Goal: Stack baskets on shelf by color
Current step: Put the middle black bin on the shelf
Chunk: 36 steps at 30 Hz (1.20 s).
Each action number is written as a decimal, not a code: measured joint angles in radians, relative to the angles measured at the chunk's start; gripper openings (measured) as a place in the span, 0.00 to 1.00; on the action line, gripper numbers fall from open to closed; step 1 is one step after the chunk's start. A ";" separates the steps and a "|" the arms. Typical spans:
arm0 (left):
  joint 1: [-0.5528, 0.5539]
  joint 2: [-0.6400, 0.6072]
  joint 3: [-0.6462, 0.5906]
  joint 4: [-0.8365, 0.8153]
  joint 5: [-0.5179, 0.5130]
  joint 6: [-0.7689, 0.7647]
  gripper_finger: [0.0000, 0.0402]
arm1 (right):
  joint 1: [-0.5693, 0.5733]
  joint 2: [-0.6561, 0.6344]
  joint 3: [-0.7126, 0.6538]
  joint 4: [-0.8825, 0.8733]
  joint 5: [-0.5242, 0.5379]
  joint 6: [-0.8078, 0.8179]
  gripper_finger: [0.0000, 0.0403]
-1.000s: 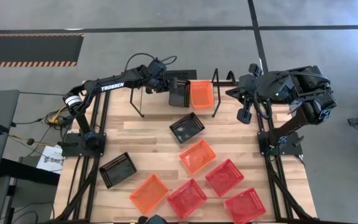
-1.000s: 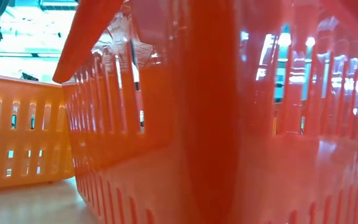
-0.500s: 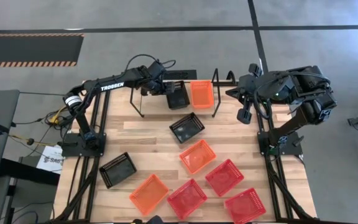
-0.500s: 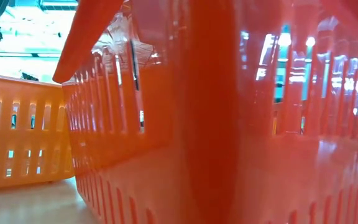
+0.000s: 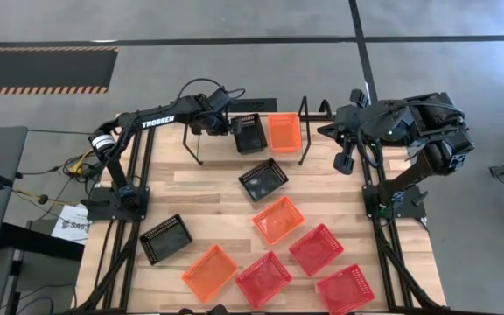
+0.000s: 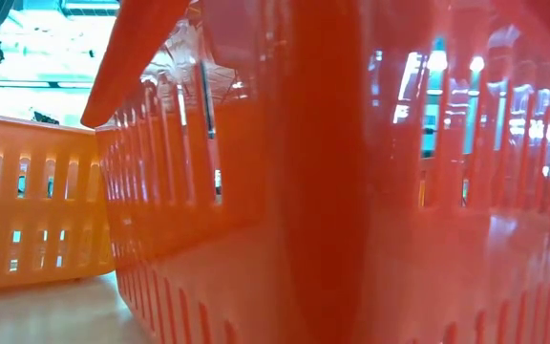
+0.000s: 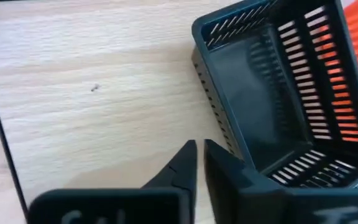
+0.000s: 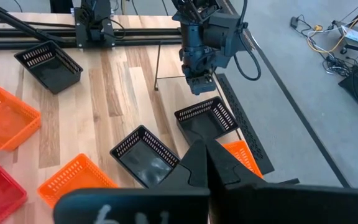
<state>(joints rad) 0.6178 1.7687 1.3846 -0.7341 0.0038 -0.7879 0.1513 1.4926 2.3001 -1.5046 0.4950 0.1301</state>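
The shelf stands at the table's far edge, a light board between black wire uprights. A black basket and an orange basket rest on it side by side, bottoms down. My left gripper hovers shut over the bare board, just left of the black basket, and touches nothing. My right gripper hangs shut and raised beyond the shelf's right end. On the table lie two black baskets, two orange ones and three red ones.
The shelf's wire uprights stand at its two ends. Bare tabletop shows between the shelf and the loose baskets. A red basket wall and an orange one fill the low view.
My left gripper has tipped, its fingertips swinging away from the black basket toward the table's left edge. The black basket stays on the shelf beside the orange one.
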 joint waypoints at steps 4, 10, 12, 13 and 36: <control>0.000 0.000 0.000 -0.001 -0.019 0.002 0.01 | 0.000 0.002 0.000 0.002 0.000 0.000 0.00; -0.016 0.000 -0.041 0.015 -0.063 -0.006 0.00 | 0.000 0.002 0.000 0.005 0.000 0.000 0.00; -0.029 0.000 -0.050 0.027 -0.083 -0.002 0.00 | 0.000 0.002 0.000 0.012 0.000 0.000 0.00; -0.036 0.000 -0.051 0.027 -0.101 0.003 0.00 | 0.000 0.002 0.000 0.020 0.000 -0.001 0.00; -0.042 0.000 -0.051 0.101 -0.173 0.036 0.00 | 0.000 0.002 0.000 0.041 0.000 -0.007 0.00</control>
<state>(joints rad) 0.5762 1.7687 1.3338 -0.6327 -0.1696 -0.7521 0.1513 1.4944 2.3005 -1.4631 0.4953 0.1234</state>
